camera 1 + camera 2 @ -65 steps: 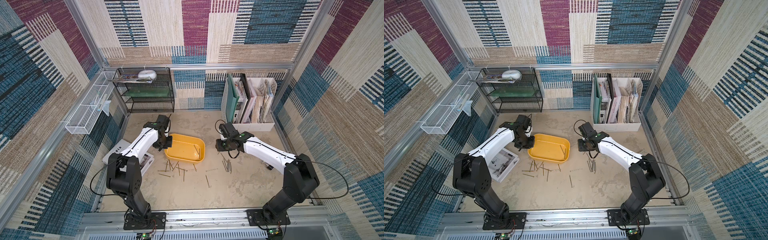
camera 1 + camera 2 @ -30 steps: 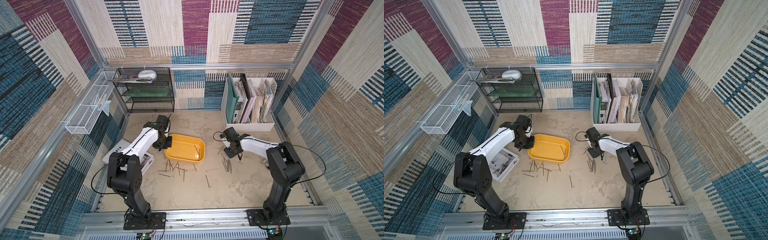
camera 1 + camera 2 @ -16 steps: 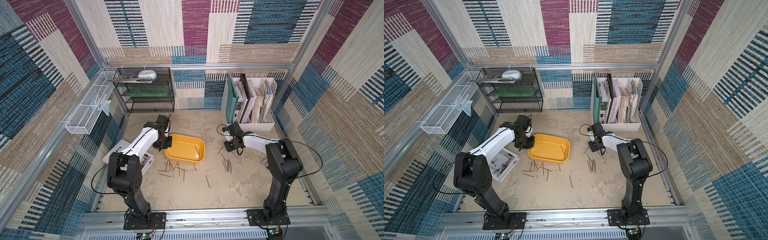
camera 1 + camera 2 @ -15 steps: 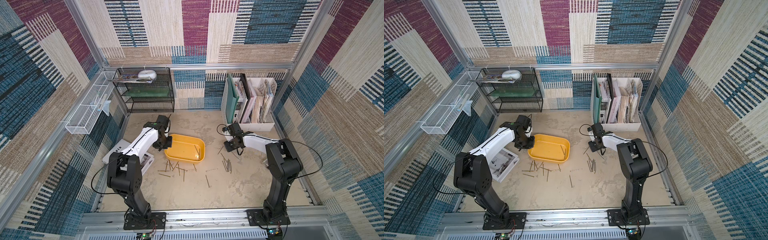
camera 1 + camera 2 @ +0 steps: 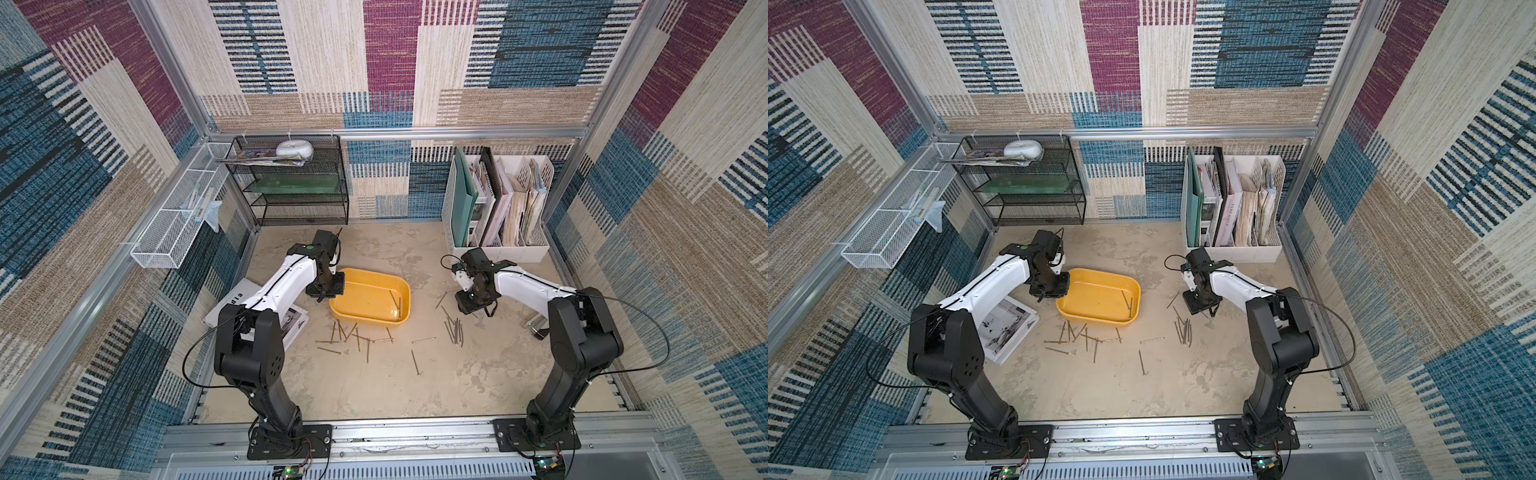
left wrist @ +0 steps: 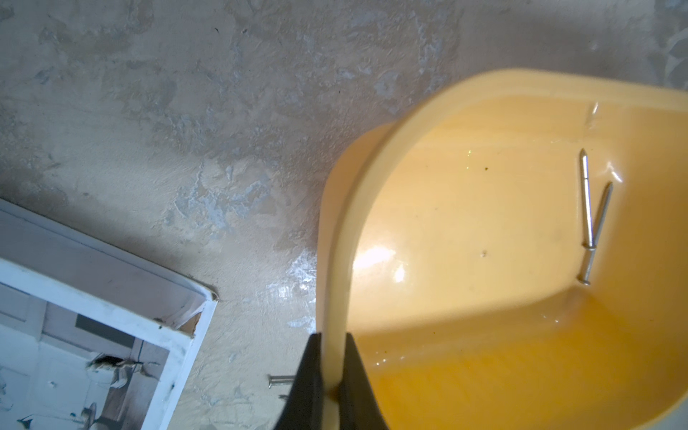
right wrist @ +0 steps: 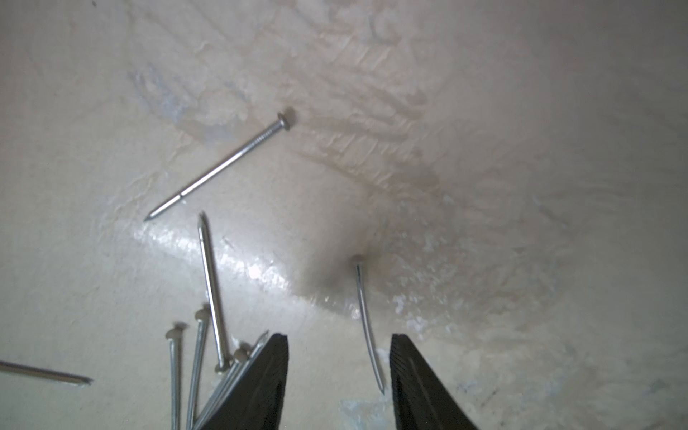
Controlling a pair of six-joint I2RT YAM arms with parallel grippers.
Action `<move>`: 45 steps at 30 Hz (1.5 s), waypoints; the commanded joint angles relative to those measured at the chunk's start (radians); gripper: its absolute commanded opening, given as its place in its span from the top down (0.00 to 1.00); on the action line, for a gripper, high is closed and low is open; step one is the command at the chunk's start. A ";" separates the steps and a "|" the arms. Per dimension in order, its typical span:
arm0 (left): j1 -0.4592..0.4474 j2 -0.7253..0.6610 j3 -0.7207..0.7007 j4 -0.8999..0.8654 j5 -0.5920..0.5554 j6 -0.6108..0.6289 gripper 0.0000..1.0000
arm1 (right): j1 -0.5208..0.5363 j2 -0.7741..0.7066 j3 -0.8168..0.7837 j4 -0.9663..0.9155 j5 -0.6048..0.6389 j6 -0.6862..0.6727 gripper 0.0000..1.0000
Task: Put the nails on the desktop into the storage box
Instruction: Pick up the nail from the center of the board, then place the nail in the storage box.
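Right fingers (image 7: 257, 387) still apart over mottled desktop (image 7: 484, 149)

Our left arm (image 5: 286, 282) reaches forward, wrist bent down, left gripper (image 6: 332, 340) pinched tight on the storage box (image 6: 337, 260) rim. Our right arm (image 5: 528, 286) stretches forward and low, right gripper (image 7: 339, 340) pointing down, jaws parted.

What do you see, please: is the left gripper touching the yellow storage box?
Touching. The left wrist view shows the left gripper shut on the rim of the storage box, a finger pressed against each side of the wall.
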 commanded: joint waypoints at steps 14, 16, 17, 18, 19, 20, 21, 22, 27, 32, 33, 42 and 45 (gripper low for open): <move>0.002 -0.001 0.010 -0.001 0.027 0.007 1.00 | -0.031 0.181 -0.047 0.005 -0.013 0.001 0.62; 0.002 -0.003 0.012 -0.001 0.026 0.009 1.00 | -0.031 0.201 -0.040 0.000 -0.030 0.003 0.77; 0.002 -0.002 0.010 -0.002 0.024 0.009 1.00 | -0.031 0.211 -0.038 -0.001 -0.036 0.006 0.84; 0.002 -0.002 0.010 -0.001 0.024 0.008 1.00 | -0.031 0.219 -0.033 -0.006 -0.037 0.012 0.90; 0.001 -0.003 0.011 -0.001 0.024 0.009 1.00 | -0.031 0.227 -0.031 -0.007 -0.039 0.016 0.95; 0.001 -0.001 0.010 -0.002 0.024 0.008 1.00 | -0.031 0.233 -0.026 -0.007 -0.042 0.022 0.99; 0.002 -0.001 0.010 -0.002 0.025 0.008 1.00 | -0.031 0.235 -0.022 -0.009 -0.042 0.030 1.00; 0.002 -0.002 0.010 -0.002 0.026 0.009 1.00 | -0.029 0.231 -0.019 -0.009 -0.034 0.037 1.00; 0.002 0.001 0.011 -0.001 0.026 0.008 1.00 | -0.022 0.078 0.027 0.011 -0.089 0.121 1.00; 0.002 0.003 0.012 -0.001 0.024 0.008 1.00 | 0.065 -0.074 0.133 0.018 -0.260 0.274 1.00; 0.001 0.003 0.012 0.000 0.024 0.008 1.00 | 0.096 -0.088 0.153 0.034 -0.287 0.305 1.00; 0.000 0.000 0.011 -0.001 0.023 0.007 1.00 | 0.278 -0.069 0.176 0.428 -0.529 0.672 1.00; 0.001 0.000 0.012 -0.001 0.028 0.007 1.00 | 0.314 0.028 0.188 0.530 -0.574 0.753 1.00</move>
